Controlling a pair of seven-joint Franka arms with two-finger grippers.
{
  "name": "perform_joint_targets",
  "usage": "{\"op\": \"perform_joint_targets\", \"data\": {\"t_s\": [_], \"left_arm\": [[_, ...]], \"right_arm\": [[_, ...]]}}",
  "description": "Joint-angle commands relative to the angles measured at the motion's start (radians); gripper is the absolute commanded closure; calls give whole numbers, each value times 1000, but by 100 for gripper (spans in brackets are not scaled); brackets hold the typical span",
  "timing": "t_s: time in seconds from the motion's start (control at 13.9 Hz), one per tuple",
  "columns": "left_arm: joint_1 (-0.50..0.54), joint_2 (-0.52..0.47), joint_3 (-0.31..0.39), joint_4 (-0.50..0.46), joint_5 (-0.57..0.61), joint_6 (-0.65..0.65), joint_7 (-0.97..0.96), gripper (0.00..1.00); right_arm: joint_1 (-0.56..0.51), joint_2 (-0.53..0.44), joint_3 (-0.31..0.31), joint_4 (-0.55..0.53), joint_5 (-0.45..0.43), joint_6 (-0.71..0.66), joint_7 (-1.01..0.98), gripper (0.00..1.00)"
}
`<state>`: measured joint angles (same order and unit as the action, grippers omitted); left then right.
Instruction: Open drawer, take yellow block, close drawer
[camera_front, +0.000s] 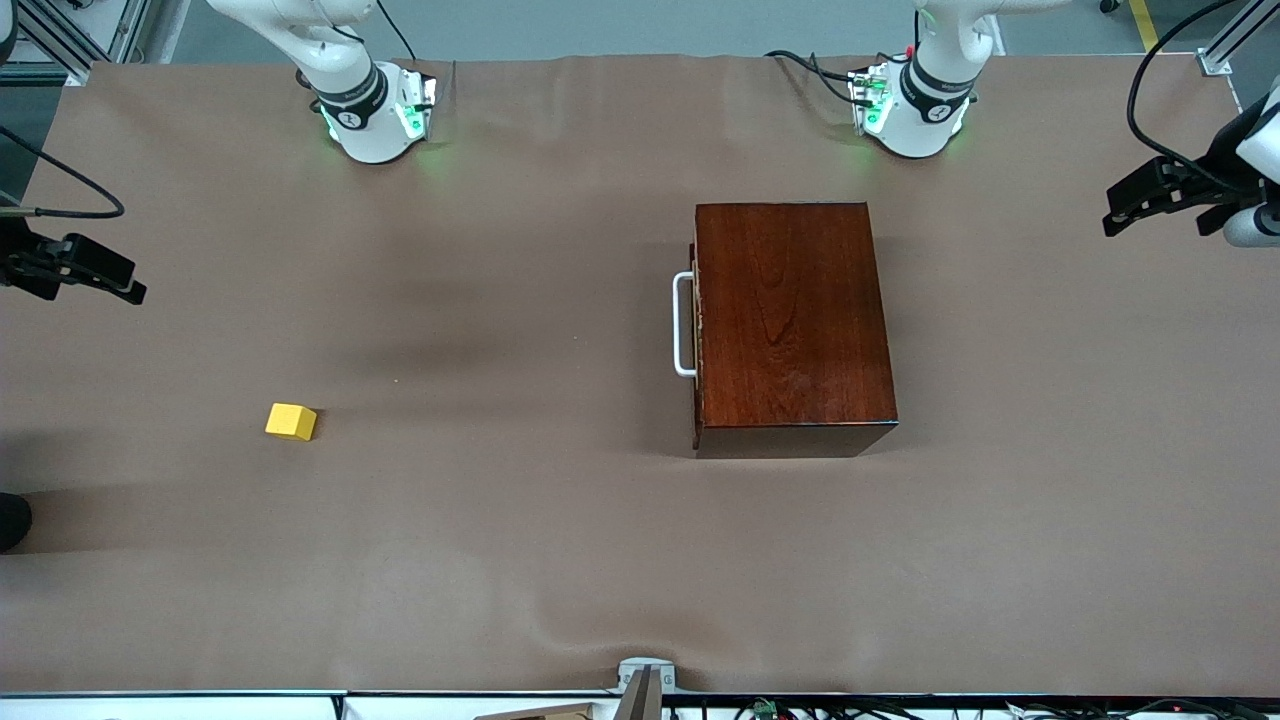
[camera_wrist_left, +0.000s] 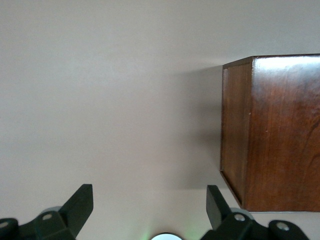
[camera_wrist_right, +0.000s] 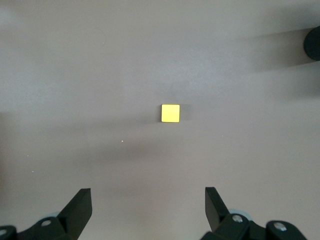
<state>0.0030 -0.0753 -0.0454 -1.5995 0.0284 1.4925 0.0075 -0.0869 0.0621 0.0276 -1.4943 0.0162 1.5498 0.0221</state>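
The reddish-brown wooden box (camera_front: 790, 320) stands on the table toward the left arm's end. Its drawer (camera_front: 698, 330) is shut, and the white bar handle (camera_front: 684, 325) faces the right arm's end. The yellow block (camera_front: 291, 421) lies on the bare table toward the right arm's end, well apart from the box. My right gripper (camera_front: 120, 280) is open and empty in the air at the right arm's end; in the right wrist view (camera_wrist_right: 148, 195) the block (camera_wrist_right: 170, 113) lies ahead of it. My left gripper (camera_front: 1125, 205) is open and empty in the air at the left arm's end (camera_wrist_left: 150, 192), beside the box (camera_wrist_left: 280, 135).
A brown cover (camera_front: 500, 560) spans the whole table. The two arm bases (camera_front: 375, 110) (camera_front: 915, 105) stand along the edge farthest from the front camera. A dark round object (camera_front: 10, 520) sits at the table's edge at the right arm's end.
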Motion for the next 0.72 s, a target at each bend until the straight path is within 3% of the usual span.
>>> {"op": "perform_joint_targets", "data": {"t_s": [0.0, 0.65], "left_arm": [[-6, 0, -14, 16, 31, -12, 11, 0], [-1, 35, -19, 58, 15, -14, 9, 0]], "right_arm": [[-7, -13, 6, 0, -13, -4, 12, 0], [-2, -8, 8, 0, 1, 7, 18, 0]]}}
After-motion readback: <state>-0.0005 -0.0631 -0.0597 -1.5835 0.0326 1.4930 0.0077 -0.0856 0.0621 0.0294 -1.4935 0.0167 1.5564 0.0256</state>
